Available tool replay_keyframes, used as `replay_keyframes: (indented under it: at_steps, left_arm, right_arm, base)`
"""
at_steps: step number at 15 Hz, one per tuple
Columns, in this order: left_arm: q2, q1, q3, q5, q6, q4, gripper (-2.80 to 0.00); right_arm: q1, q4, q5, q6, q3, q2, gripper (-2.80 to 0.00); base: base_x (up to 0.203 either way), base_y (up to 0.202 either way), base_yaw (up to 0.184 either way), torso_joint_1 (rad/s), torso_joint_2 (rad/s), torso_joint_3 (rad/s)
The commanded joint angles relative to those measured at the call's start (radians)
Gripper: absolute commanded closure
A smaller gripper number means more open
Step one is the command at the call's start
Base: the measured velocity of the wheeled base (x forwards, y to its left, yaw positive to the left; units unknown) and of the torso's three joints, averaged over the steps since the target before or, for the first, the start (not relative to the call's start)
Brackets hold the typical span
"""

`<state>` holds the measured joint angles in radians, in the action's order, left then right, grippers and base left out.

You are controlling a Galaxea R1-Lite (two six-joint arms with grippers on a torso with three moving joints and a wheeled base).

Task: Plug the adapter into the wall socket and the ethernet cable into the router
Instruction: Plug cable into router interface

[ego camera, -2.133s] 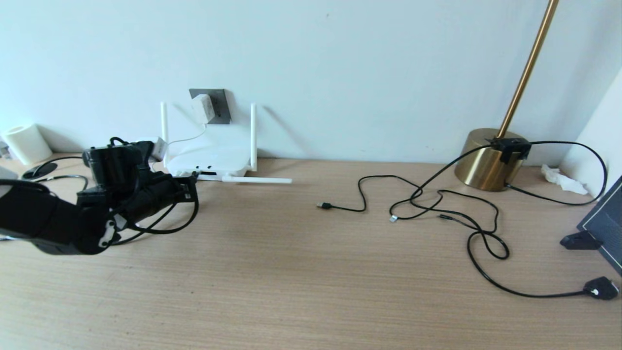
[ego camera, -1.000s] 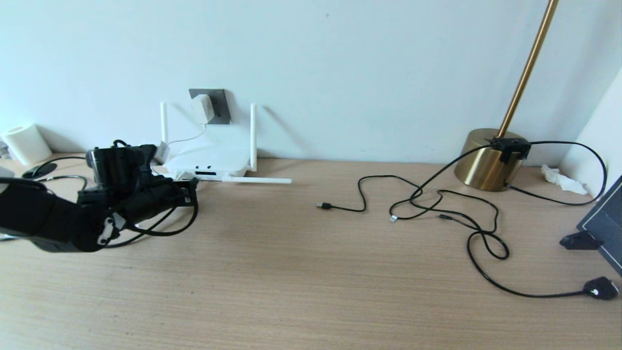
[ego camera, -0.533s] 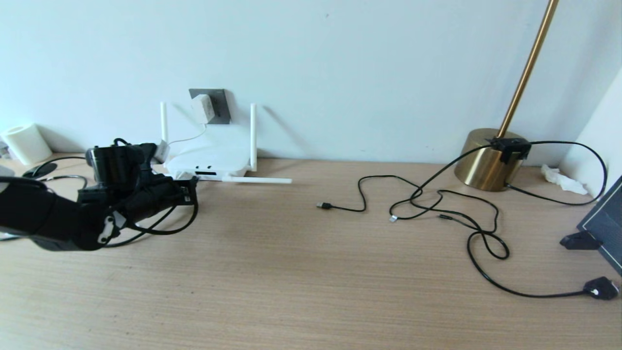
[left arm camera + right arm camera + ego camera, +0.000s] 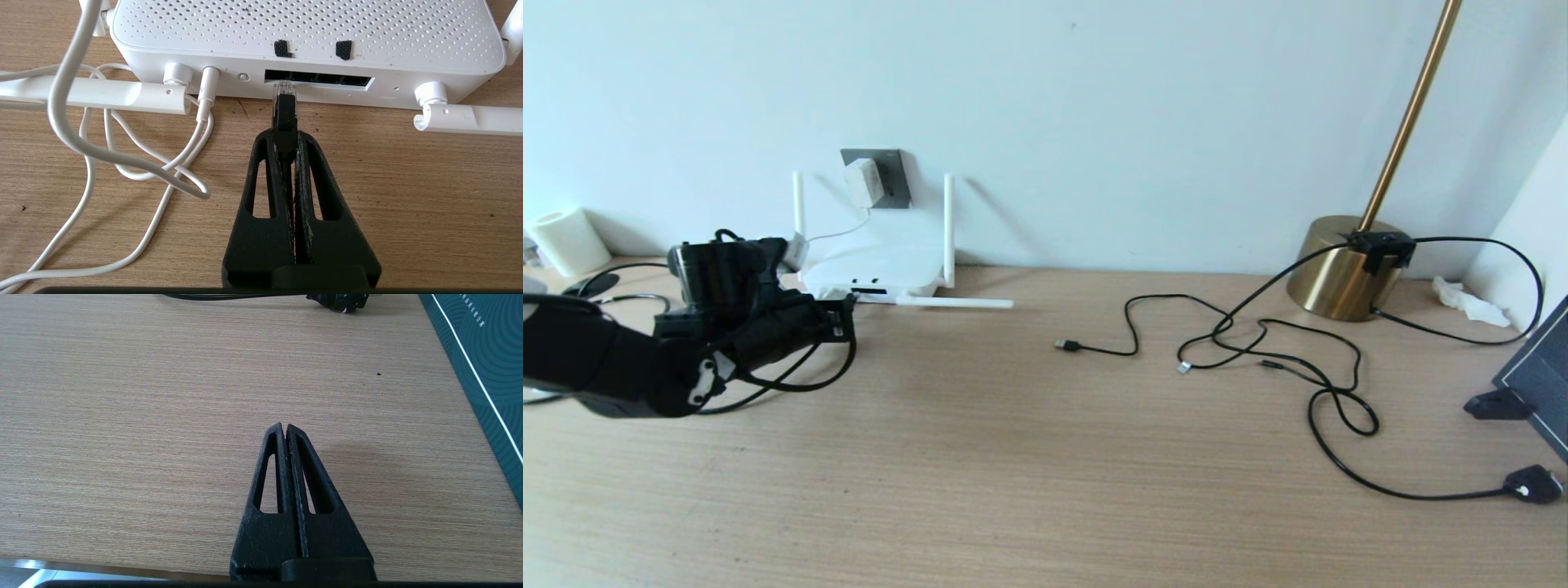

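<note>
Your black ethernet cable (image 4: 284, 118) is pinched in the left gripper (image 4: 286, 141), its clear clip plug at the leftmost port of the flat white router (image 4: 306, 36), not seated. Push straight toward twelve o'clock. White power cord (image 4: 122, 163) loops at nine o'clock; white adapter (image 4: 860, 182) already sits in the grey wall socket (image 4: 890, 175). The right gripper (image 4: 285, 430) rests closed, empty.

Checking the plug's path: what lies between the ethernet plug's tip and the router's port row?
Nothing: in the left wrist view, the ethernet cable, clamped in the left gripper, has its clear tip at the router port opening.
</note>
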<state>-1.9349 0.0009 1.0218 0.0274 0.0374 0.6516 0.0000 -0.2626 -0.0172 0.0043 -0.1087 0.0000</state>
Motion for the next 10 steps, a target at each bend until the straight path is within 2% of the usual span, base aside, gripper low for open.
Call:
replay_keyframes:
  at_steps: [1, 10]
  left_arm:
    - [-0.004, 0.001, 0.006, 0.0, 0.0, 0.0, 0.0]
    - [-0.007, 0.001, 0.006, 0.0, -0.001, 0.0, 0.0]
  right_arm:
    - [0.0, -0.001, 0.0, 0.0, 0.0, 0.001, 0.0]
    - [0.0, -0.001, 0.0, 0.0, 0.0, 0.0, 0.0]
  base:
    - [0.0, 0.0, 0.0, 0.0, 0.0, 0.0]
    - [0.0, 0.0, 0.0, 0.0, 0.0, 0.0]
